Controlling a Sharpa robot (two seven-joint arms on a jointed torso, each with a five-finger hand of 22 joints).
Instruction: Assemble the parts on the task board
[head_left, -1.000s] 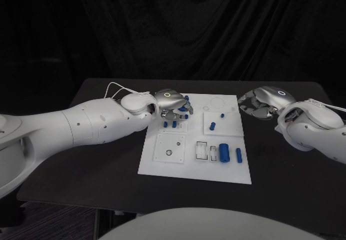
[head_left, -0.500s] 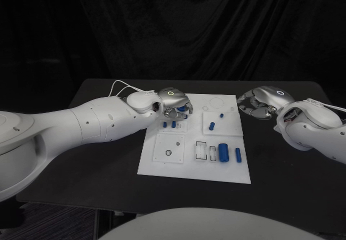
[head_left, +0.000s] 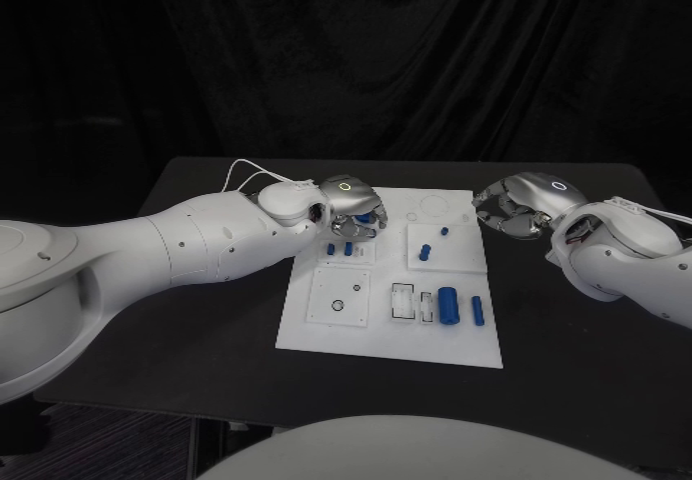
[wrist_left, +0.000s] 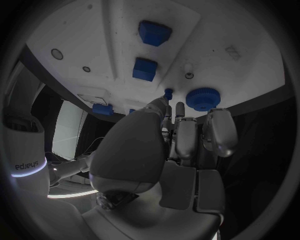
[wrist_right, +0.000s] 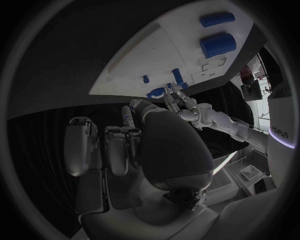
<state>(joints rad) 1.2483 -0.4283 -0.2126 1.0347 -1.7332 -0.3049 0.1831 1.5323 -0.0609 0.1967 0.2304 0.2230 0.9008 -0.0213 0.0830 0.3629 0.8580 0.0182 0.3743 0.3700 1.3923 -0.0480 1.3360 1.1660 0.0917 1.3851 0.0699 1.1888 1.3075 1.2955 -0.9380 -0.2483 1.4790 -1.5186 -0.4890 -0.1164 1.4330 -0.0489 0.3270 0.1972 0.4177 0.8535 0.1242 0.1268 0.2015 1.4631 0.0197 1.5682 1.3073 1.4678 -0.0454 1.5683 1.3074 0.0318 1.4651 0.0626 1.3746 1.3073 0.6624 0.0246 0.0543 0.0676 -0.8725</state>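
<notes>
The white task board (head_left: 387, 335) lies mid-table. My left hand (head_left: 351, 206) hovers over its far left corner and reaches for a small blue peg (wrist_left: 168, 93) at its fingertips, just above the board. A round blue knob (wrist_left: 203, 98) sits right beside that peg, and two blue blocks (wrist_left: 145, 68) stand further along. My right hand (head_left: 516, 207) hangs off the board's far right edge with its fingers curled in on nothing. A thick blue cylinder (head_left: 449, 302) and a slim blue pin (head_left: 476, 309) lie at the near right.
More blue parts stand on the board: a tilted piece (head_left: 427, 252) and a small peg (head_left: 444, 231) in the right middle. Recessed slots (head_left: 407, 300) and a ring hole (head_left: 338, 305) mark the near half. Black table (head_left: 188, 330) surrounds the board.
My left hand has shifted slightly right over the board's far left corner and its wrist has turned. The right hand has stayed in place.
</notes>
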